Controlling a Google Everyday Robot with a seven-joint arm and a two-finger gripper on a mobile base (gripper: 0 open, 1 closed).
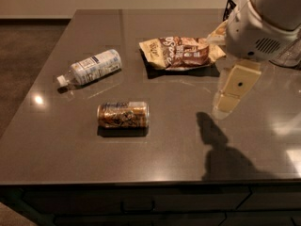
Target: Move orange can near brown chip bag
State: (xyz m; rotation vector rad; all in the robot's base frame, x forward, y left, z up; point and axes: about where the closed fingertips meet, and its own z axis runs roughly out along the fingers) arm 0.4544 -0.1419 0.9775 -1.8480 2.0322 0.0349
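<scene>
Tool [233, 93] right of orange can [123, 115], grip state unclear, brown chip bag [181, 52] beyond

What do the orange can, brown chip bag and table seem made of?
The orange can: likely metal, shiny, silver ends. The brown chip bag: probably thin plastic film, crinkled. The table top: perhaps polished stone, glossy reflections. The tool hangs right of the can.
</scene>
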